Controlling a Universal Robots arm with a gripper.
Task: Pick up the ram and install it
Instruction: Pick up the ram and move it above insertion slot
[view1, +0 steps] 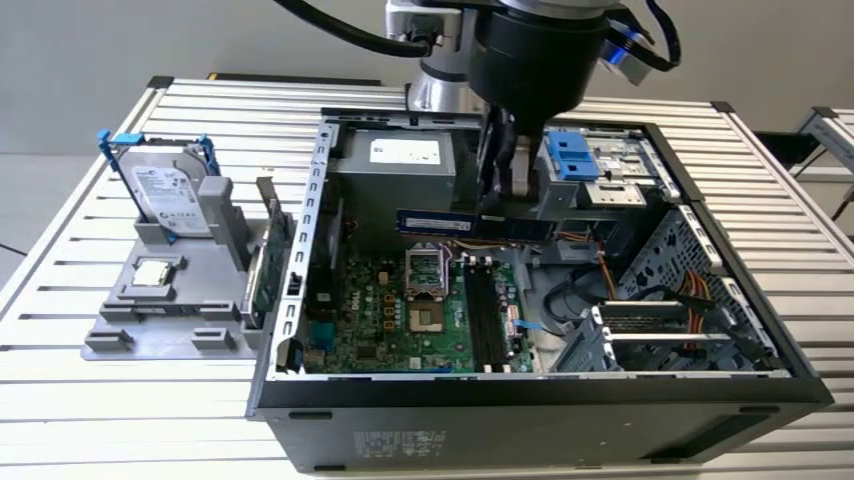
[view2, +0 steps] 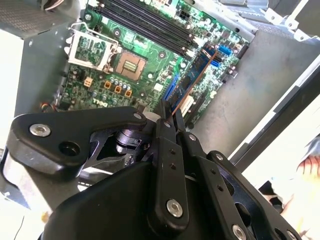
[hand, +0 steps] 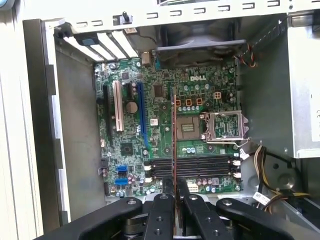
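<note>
Hand (hand: 175, 200) with ram (view1: 454, 222), clear above motherboard (hand: 130, 145)

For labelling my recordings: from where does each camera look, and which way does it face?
Exterior view: off the arm, raised, looks down into the open computer case; arm and tool show.
First wrist view: on the arm, looks past the tool at the motherboard.
Second wrist view: likewise, from another angle.
Shared: the ram gripped in the tool.
</note>
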